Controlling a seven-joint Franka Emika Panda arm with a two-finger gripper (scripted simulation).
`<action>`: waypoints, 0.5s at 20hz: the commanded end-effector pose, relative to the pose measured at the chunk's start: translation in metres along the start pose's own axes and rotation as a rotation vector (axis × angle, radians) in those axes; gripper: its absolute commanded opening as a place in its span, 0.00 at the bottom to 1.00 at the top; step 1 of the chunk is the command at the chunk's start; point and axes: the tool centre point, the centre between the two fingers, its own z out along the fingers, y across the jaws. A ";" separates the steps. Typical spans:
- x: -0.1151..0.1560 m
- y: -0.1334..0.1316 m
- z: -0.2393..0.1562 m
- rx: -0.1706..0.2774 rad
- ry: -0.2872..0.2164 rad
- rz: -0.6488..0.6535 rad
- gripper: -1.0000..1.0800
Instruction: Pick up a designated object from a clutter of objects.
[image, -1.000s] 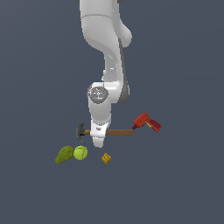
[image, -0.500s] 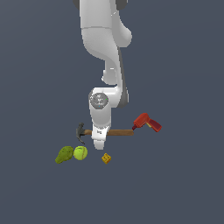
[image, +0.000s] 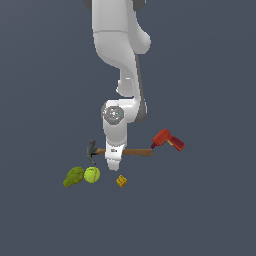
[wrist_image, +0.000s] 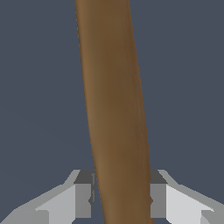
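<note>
The claw hammer was seen lying flat on the dark grey floor, its dark metal head pointing to the exterior view's left and its brown wooden handle running to the exterior view's right, where its end lay just beside the red drill. The gripper was lowered over the handle near the head end, hiding that part in the exterior view. In the wrist view the handle was framed between the two fingers, whose pads were set against or just beside its sides; the jaws were thus closed in around the handle, though a firm clamp could not be confirmed. The green pear and the yellow-green ball were found touching each other, below the hammer head in the exterior view, and the small yellow cube was placed near the gripper tip, apart from the ball.
</note>
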 end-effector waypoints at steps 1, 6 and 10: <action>0.000 0.001 0.000 -0.003 0.000 0.000 0.00; 0.006 0.000 -0.009 -0.003 0.000 0.000 0.00; 0.016 -0.003 -0.025 -0.003 -0.002 -0.001 0.00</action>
